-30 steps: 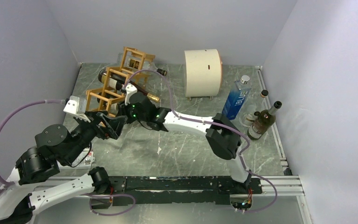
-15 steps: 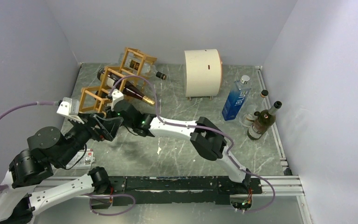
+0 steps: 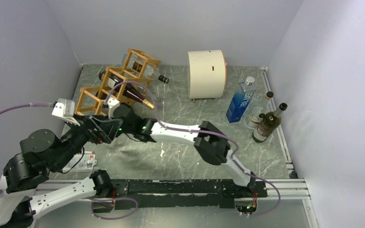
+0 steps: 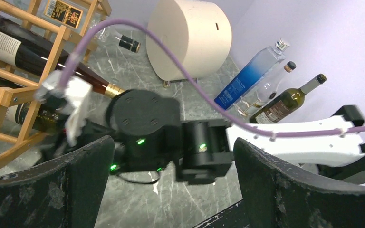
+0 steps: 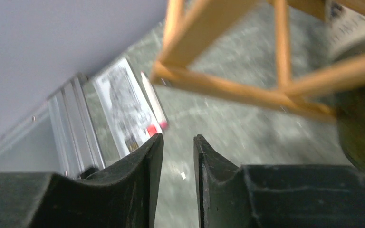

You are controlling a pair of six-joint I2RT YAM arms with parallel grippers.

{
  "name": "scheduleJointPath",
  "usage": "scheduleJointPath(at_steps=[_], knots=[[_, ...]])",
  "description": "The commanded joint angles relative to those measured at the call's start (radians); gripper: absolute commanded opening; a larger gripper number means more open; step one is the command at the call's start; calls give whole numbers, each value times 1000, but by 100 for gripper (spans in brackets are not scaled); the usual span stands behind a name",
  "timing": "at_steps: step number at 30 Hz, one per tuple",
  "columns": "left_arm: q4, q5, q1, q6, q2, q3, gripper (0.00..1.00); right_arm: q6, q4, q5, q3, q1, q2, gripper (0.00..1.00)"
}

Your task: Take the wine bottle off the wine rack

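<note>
The orange-brown wine rack [image 3: 105, 87] stands at the back left. A dark wine bottle [image 3: 132, 92] lies in a middle cell, its gold-capped neck sticking out to the right; it also shows in the left wrist view [image 4: 38, 59]. A second bottle [image 3: 163, 79] lies in the top cell. My right gripper [image 3: 108, 113] is at the rack's near lower cells, nearly shut with a narrow gap and empty [image 5: 178, 156]. The rack sticks [image 5: 237, 88] and a dark bottle [image 5: 361, 128] are just ahead of it. My left gripper [image 3: 109, 129] is wide open and empty [image 4: 171, 190], just behind the right wrist.
A cream drum [image 3: 206, 73] stands at the back centre. A blue bottle [image 3: 241, 102], a clear bottle and a dark upright wine bottle [image 3: 268, 123] stand at the right. A card with a pen [image 5: 123, 109] lies near the left rail [image 3: 88, 161].
Both arms have moved left. My right gripper has slid left along the rack's near side, and the rack with its bottles has shifted a little to the left.
</note>
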Motion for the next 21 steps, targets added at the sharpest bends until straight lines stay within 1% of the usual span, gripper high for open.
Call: scheduleJointPath(at_steps=[1,5,7,10,13,15,18,21], knots=[[-2,24,-4,-3,13,13,99,-44,-8,-38,-194,-75,-259,37],[46,21,-4,21,19,-13,100,-86,-53,-21,-373,-176,-453,49],[73,30,-4,34,33,-23,100,-116,-104,-2,-410,-229,-515,56],[90,53,-4,51,76,-17,100,-179,-196,6,-401,-315,-546,67],[77,69,-4,52,129,1,100,-242,-288,8,-329,-391,-512,76],[72,74,-4,50,157,7,100,-299,-337,32,-263,-421,-466,83],[82,84,-5,41,174,-4,100,-392,-383,113,-163,-439,-369,91],[109,97,-4,34,172,-31,100,-449,-425,177,-53,-452,-263,97]])
